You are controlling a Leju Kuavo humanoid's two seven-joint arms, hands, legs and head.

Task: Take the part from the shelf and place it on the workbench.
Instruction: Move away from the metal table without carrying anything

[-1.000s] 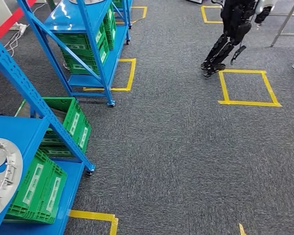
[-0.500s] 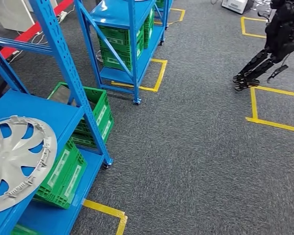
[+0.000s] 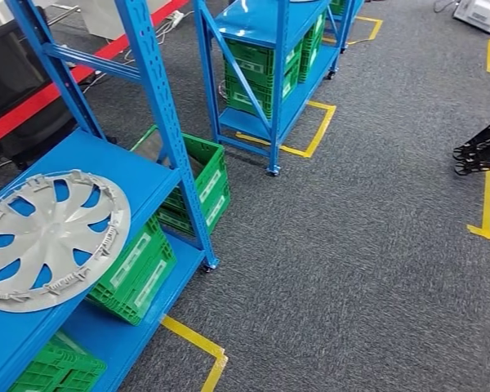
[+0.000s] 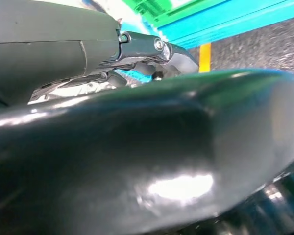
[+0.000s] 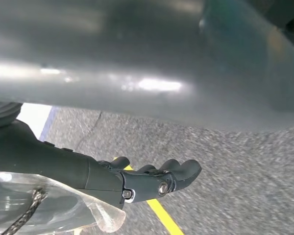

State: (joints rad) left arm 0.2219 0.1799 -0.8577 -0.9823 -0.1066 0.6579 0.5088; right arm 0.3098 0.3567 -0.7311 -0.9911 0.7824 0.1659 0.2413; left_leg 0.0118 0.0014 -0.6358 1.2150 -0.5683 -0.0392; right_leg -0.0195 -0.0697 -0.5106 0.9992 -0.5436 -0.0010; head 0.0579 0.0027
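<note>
The part is a silver hubcap [image 3: 48, 237] with curved spokes. It lies flat on the upper board of the near blue shelf [image 3: 138, 175], at the lower left of the head view. My left hand [image 4: 153, 49] hangs beside my body with its fingers stretched out and nothing in them; blue shelf boards and a green crate show behind it. My right hand [image 5: 157, 178] also hangs low over the grey carpet, its fingers lightly bent and holding nothing. Both hands are well away from the hubcap.
Green crates [image 3: 135, 269] sit on the near shelf's lower board, and another [image 3: 202, 184] stands behind its blue post [image 3: 168, 131]. A second blue rack [image 3: 273, 24] with crates stands farther back. Yellow tape [image 3: 196, 347] marks the carpet. Another robot's dark feet [image 3: 479, 151] are at the right.
My view has turned left, so the whole scene has slid to the right. The hubcap and its shelf now show more fully; the other robot has dropped to the right edge.
</note>
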